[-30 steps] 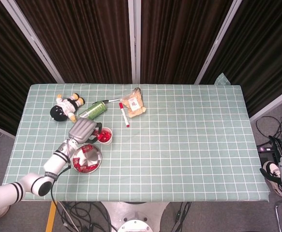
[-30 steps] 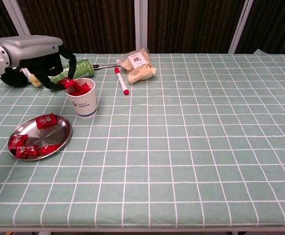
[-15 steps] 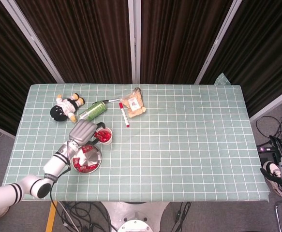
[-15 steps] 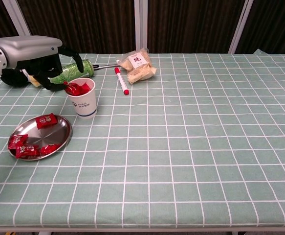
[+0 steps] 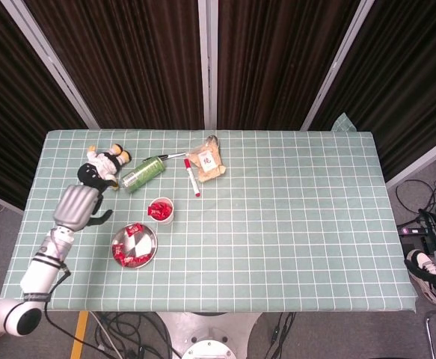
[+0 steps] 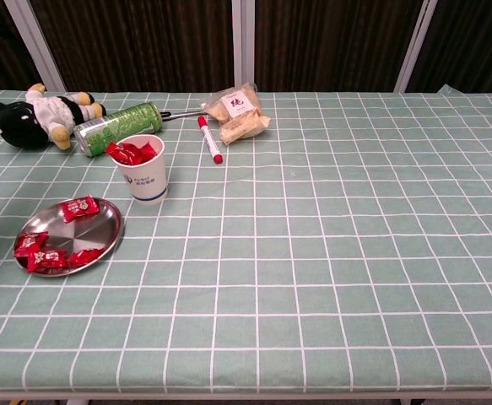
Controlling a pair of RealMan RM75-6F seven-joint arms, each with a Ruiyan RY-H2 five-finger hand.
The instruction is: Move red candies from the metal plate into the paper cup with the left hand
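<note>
Nearest the front edge of the tabletop point(image 6: 330, 278), toward its left side, sits the metal plate point(image 5: 134, 244), round and shiny, with several red candies point(image 6: 46, 253) lying on it: one near its far rim and a cluster at its near left rim. Just beyond the plate and slightly to the right stands the paper cup point(image 6: 144, 173), upright, white, with more red wrapped candies piled in its mouth and showing above the rim. The left hand point(image 5: 77, 205) hovers over the tabletop near the left edge, well apart from both plate and cup, palm down; it holds nothing, and its dark fingers hang slightly curled and apart beneath the grey back. It shows fully only in the head view. The right hand point(image 5: 434, 271) hangs off the right end of the tabletop, above its level; whether its fingers are spread or closed cannot be told. Farther back, a green can point(image 6: 117, 128) lies on its side beside a plush doll point(image 6: 39, 116) near the far left corner. A red marker point(image 6: 209, 138) and a clear snack bag point(image 6: 237, 114) lie toward the middle of the far edge.
</note>
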